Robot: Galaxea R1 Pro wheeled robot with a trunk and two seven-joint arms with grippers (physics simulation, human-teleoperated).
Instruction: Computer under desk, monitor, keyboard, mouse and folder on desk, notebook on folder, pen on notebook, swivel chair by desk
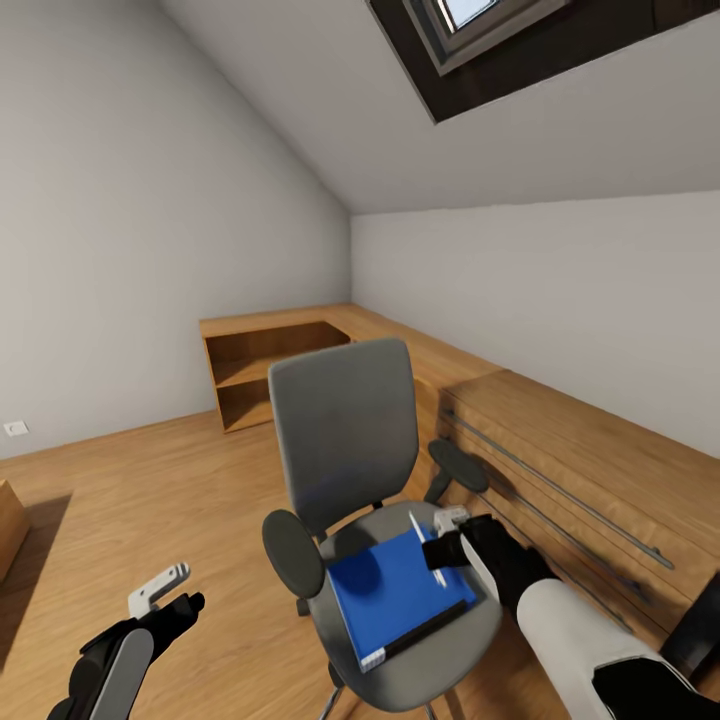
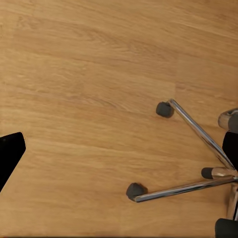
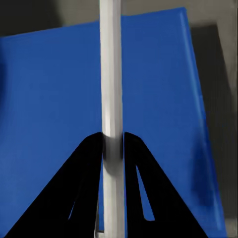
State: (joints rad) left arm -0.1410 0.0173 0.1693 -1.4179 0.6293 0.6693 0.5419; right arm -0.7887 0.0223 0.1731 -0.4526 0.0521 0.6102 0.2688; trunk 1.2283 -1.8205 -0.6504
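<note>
The grey swivel chair [image 1: 345, 440] stands in the middle of the bedroom floor. A bright blue folder [image 1: 395, 595] lies flat on its seat. My right gripper [image 1: 440, 552] hovers just over the folder's far right part, shut on the thin white pen [image 1: 417, 528]. In the right wrist view the pen [image 3: 110, 74] runs straight out between the black fingers [image 3: 89, 163], with the folder [image 3: 49, 89] right beneath. My left gripper [image 1: 165, 595] hangs open over bare floor left of the chair, looking down at its chrome base [image 2: 198, 134]. The desk, monitor, keyboard, mouse, notebook and computer are out of view.
A low wooden shelf unit [image 1: 270, 360] runs along the far wall and joins a long wooden dresser with metal rails [image 1: 580, 470] close to the chair's right side. Open plank floor [image 1: 150, 480] stretches to the left. A sloped ceiling with a skylight [image 1: 470, 20] is overhead.
</note>
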